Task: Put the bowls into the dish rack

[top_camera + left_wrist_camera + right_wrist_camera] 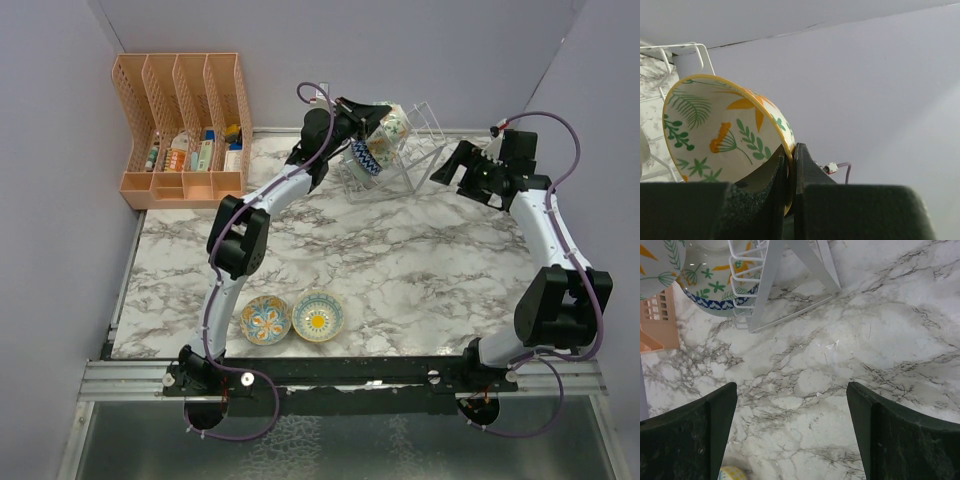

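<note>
My left gripper [376, 122] is shut on the rim of a floral cream bowl [394, 124], which it holds tilted above the dish rack [415, 150]. In the left wrist view the bowl [720, 130] has a yellow rim pinched between the two fingers [810, 175]. A bowl with a blue zigzag outside [364, 156] stands on edge in the rack's left end. A blue-orange bowl [266, 320] and a yellow bowl [318, 316] sit on the table near the front edge. To the right of the rack, my right gripper [441, 175] hovers open and empty over bare marble [792, 430].
An orange slotted organizer [185, 120] holding small items stands at the back left corner. Grey walls close in the table at the back and sides. The right wrist view shows the white rack frame [790, 285] and the racked bowl [715, 285] ahead of the fingers.
</note>
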`<state>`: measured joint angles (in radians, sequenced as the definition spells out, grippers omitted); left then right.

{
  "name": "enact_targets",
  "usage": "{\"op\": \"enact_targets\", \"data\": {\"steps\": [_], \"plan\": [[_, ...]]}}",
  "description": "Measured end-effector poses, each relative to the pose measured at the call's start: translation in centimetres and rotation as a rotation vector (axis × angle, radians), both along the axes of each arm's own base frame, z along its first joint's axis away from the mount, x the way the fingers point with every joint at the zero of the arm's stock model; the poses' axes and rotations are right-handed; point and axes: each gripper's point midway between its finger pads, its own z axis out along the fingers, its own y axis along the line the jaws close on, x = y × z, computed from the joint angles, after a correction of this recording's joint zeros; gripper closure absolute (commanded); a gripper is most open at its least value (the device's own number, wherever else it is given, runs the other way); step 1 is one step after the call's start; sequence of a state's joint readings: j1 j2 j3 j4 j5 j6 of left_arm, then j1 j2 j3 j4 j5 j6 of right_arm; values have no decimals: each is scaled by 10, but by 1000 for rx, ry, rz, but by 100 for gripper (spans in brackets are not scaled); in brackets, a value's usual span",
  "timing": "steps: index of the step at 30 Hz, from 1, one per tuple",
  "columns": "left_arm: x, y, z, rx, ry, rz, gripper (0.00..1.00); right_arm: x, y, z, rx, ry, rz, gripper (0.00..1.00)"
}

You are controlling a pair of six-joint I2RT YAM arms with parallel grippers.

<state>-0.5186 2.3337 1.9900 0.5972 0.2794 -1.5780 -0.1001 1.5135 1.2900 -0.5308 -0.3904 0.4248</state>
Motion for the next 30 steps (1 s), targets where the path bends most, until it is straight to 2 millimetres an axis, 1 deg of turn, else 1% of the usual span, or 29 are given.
{"op": "enact_targets", "data": {"steps": [7,18,23,30], "plan": [[8,-4,5,-45,-13,-5,100,2,-1,-6,-3,14,1,9],[18,-9,-14,-52,17,-10,100,3,-1,-10,-7,22,5,9],[23,-13,-13,-64,13,-12,100,3,-1,-12,-8,26,4,9],[25,-14,-11,-65,16,-14,100,3,-1,-12,-8,26,4,9]]}}
